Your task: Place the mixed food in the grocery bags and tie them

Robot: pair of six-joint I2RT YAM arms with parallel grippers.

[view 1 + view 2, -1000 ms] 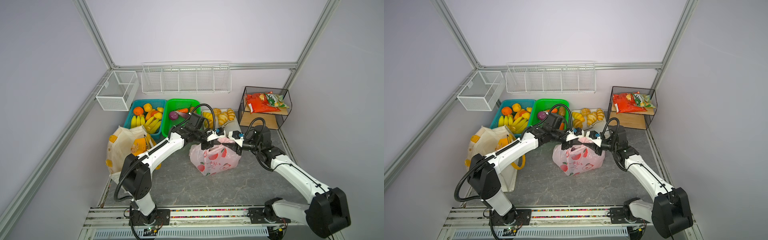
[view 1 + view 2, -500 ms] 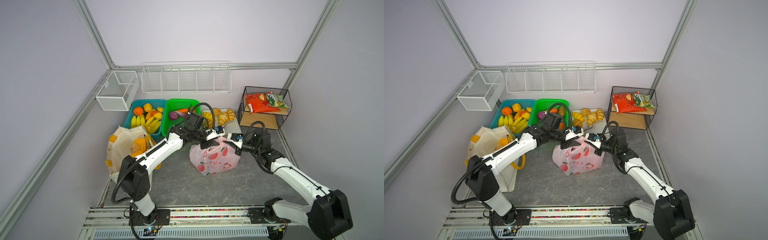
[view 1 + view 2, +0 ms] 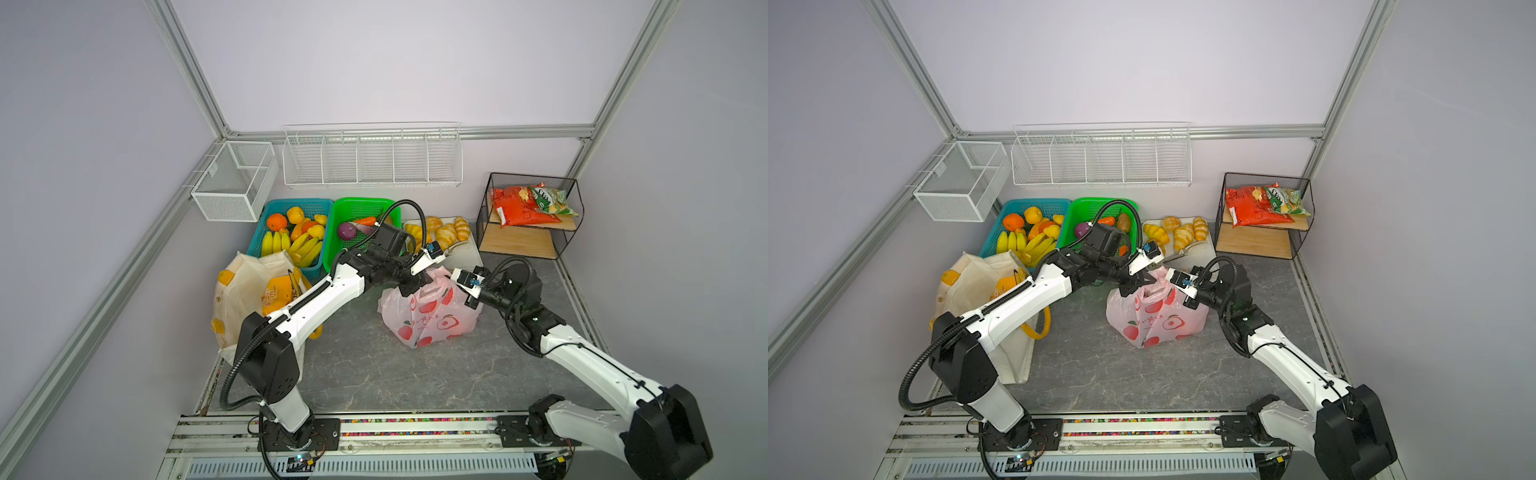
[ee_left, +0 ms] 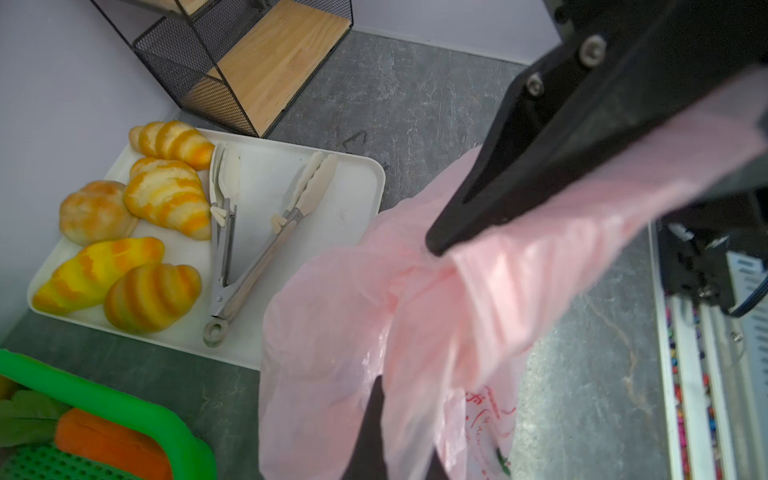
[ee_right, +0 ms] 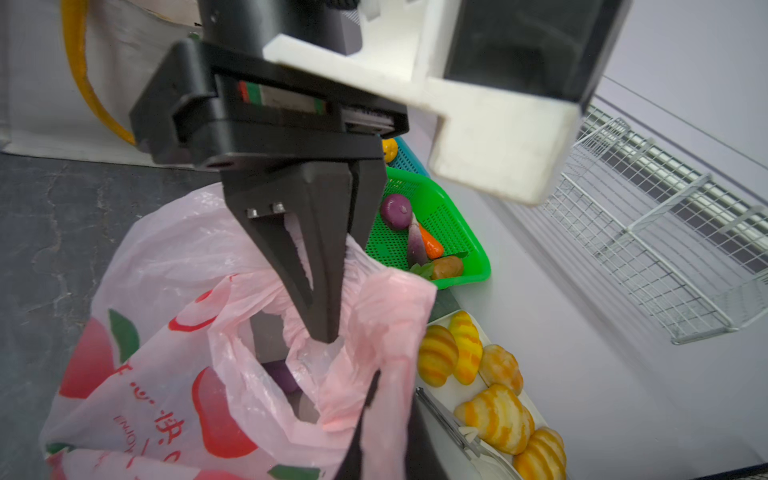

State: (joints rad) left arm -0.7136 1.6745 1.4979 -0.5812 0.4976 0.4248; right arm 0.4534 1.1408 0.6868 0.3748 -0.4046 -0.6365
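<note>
The pink grocery bag (image 3: pixel 428 324) (image 3: pixel 1158 324) with red apple prints stands mid-table. My left gripper (image 3: pixel 417 286) (image 3: pixel 1138 286) (image 5: pixel 320 299) is shut on one gathered handle at the bag's top. My right gripper (image 3: pixel 471 301) (image 3: pixel 1190 301) (image 4: pixel 440 245) is shut on the other pink handle beside it. A purple piece of food (image 5: pixel 280 376) shows through the bag's mouth. The cream canvas tote (image 3: pixel 241 291) (image 3: pixel 967 282) lies at the left with an orange packet (image 3: pixel 276 293) in it. A purple onion (image 3: pixel 346 230) (image 5: pixel 395 211) lies in the green basket (image 5: pixel 440 220).
A white tray (image 4: pixel 291 174) with croissants and tongs (image 4: pixel 257 257) sits just behind the bag. A blue basket (image 3: pixel 291 205) holds bananas and oranges. A black wire shelf (image 3: pixel 525 241) with snack packets (image 3: pixel 519 205) stands back right. White wire baskets hang on the walls.
Both grippers stay at the bag's top, shifting only slightly. The left wrist has shifted a little toward the back, and the pink handle stretched between them is now bunched.
</note>
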